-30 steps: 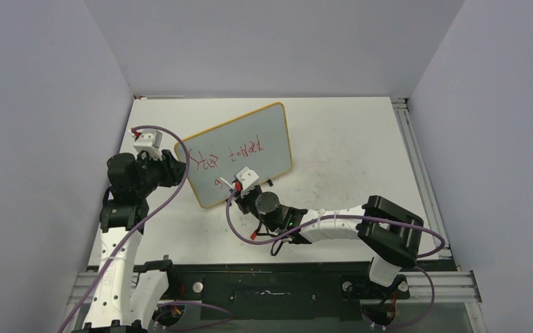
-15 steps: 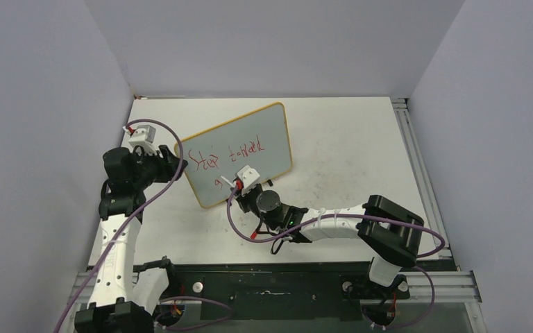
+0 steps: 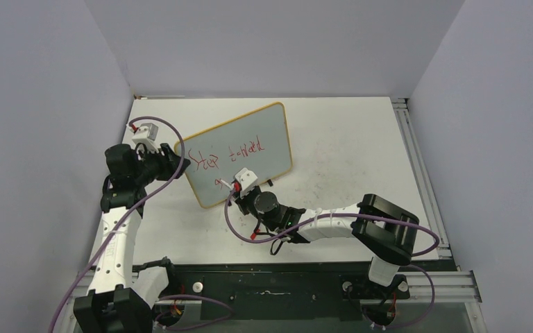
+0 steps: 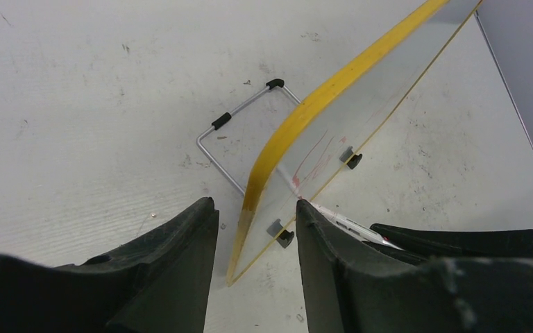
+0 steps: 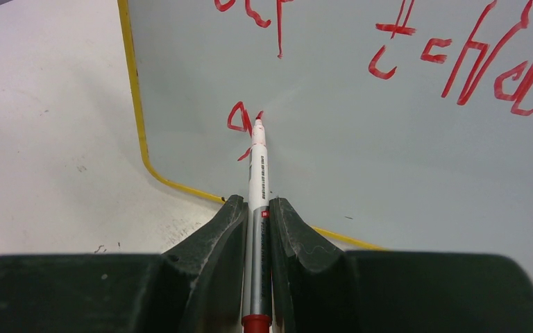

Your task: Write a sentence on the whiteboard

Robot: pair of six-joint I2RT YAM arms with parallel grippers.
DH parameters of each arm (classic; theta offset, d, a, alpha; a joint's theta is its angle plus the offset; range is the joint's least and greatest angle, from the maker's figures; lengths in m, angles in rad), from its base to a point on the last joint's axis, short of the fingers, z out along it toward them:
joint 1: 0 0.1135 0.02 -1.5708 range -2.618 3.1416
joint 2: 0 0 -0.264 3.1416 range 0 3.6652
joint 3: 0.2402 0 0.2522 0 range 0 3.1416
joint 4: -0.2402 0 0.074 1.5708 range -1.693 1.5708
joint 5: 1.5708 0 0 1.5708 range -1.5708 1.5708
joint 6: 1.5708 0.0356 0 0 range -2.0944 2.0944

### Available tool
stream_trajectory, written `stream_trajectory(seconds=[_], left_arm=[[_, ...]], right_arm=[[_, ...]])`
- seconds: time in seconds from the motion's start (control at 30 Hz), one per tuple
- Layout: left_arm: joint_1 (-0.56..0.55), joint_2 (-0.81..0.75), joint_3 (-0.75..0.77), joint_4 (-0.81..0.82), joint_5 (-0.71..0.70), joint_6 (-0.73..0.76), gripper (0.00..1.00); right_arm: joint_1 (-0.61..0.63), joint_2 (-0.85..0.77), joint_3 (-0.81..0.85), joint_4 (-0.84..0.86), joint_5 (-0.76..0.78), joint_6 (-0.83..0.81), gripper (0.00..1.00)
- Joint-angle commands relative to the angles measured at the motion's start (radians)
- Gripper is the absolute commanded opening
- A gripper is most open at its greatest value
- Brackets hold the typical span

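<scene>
The whiteboard (image 3: 250,132) stands tilted on the table at the back left, with a yellow frame. The sentence (image 3: 225,156) reads "Step toward" in red, and a first red letter (image 3: 218,183) sits on a second line below it. My right gripper (image 3: 239,186) is shut on a silver-white marker (image 5: 257,184). The marker's tip touches the whiteboard (image 5: 388,173) beside that red letter (image 5: 237,118). My left gripper (image 3: 175,164) is open. In the left wrist view its fingers (image 4: 180,263) straddle the board's yellow near corner (image 4: 253,201) without pressing it.
A wire stand (image 4: 239,135) props the board from behind, and small black feet (image 4: 352,159) sit at its lower edge. Purple cables (image 3: 230,220) loop from both wrists. Metal rails run along the right (image 3: 416,159) and near (image 3: 284,281) table edges. Grey walls enclose the table.
My left arm has shifted a little toward the far right beside the board's edge. My right gripper with the marker has barely moved along the second line.
</scene>
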Motion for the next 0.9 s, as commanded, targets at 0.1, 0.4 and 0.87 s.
stream_trajectory(seconds=[0.1, 0.4, 0.87], left_arm=[[0.006, 0.011, 0.014, 0.067, 0.038, -0.004, 0.38], [0.007, 0.012, 0.010, 0.067, 0.035, -0.004, 0.35], [0.007, 0.009, 0.008, 0.062, 0.030, -0.002, 0.34]], right_arm=[[-0.009, 0.009, 0.037, 0.042, 0.007, 0.013, 0.05], [-0.010, -0.009, 0.019, 0.043, 0.048, 0.021, 0.05], [-0.012, -0.008, -0.015, 0.039, 0.062, 0.048, 0.05]])
